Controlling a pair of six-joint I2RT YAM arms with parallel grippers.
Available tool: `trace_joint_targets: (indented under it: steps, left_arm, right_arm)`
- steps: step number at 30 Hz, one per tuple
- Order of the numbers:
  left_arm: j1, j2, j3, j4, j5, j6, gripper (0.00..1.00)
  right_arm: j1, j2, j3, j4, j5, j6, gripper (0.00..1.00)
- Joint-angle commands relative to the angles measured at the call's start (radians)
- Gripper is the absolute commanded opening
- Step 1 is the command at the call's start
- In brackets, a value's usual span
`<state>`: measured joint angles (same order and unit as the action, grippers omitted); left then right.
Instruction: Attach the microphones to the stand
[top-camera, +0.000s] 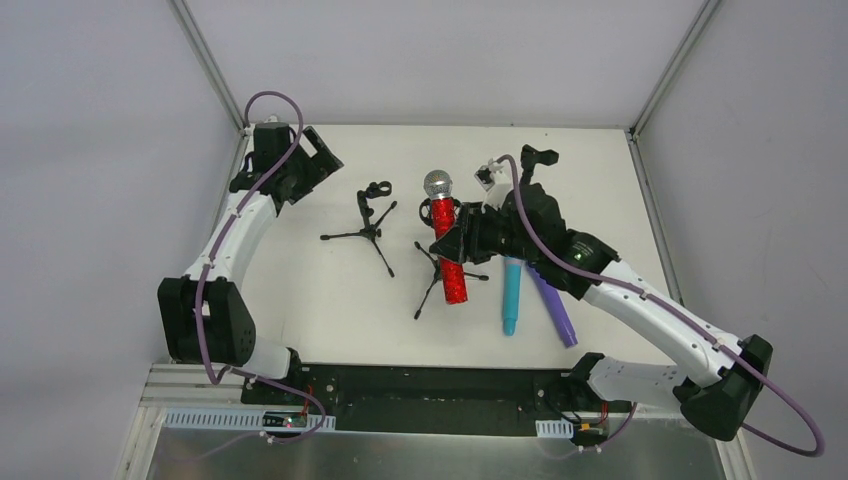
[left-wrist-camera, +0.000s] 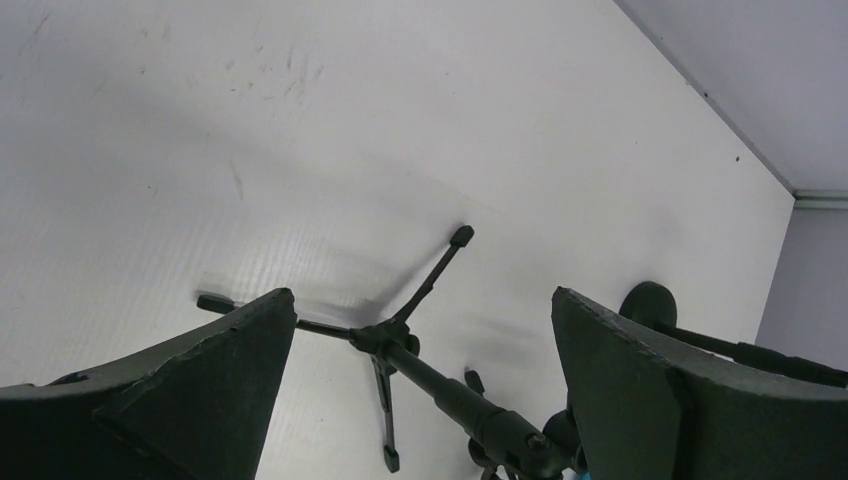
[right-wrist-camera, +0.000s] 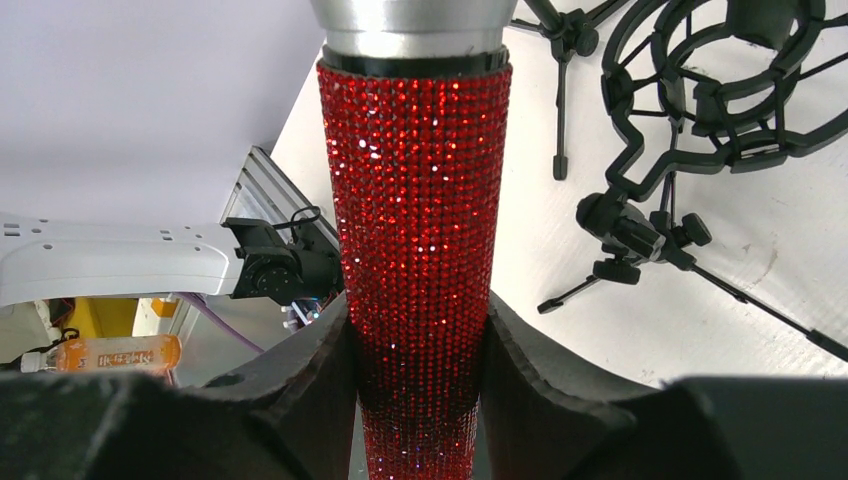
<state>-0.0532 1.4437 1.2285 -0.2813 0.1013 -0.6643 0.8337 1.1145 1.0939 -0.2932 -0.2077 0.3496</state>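
White table (top-camera: 320, 300) — faintly scuffed, silver metal panel (top-camera: 430, 455) along its near edge, orange bottle (right-wrist-camera: 115, 352) with a label

The first microphone (top-camera: 452, 280) is crossing the right stand (top-camera: 427, 293), the left stand (top-camera: 371, 232) beside it. A second microphone (top-camera: 512, 295) and a third microphone (top-camera: 556, 315) are lying further right.

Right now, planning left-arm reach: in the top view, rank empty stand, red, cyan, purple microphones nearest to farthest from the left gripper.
1. empty stand, beside left gripper
2. red microphone, centre, in right gripper
3. cyan microphone, right of centre
4. purple microphone, farthest right
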Motion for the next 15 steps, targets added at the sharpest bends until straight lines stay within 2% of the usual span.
trace_joint_targets:
  steps: [1, 9, 15]
  left_arm:
    - [0.025, -0.005, -0.019, 0.049, -0.023, -0.065, 0.99]
    - [0.047, 0.033, -0.106, 0.063, -0.052, -0.136, 0.99]
    - [0.089, 0.071, -0.090, 0.065, -0.013, -0.125, 0.99]
  right_arm:
    - [-0.005, 0.018, 0.049, 0.082, -0.026, -0.022, 0.00]
    - [-0.007, 0.010, 0.006, 0.297, -0.046, -0.111, 0.00]
    - [-0.007, -0.013, -0.067, 0.518, 0.009, -0.160, 0.00]
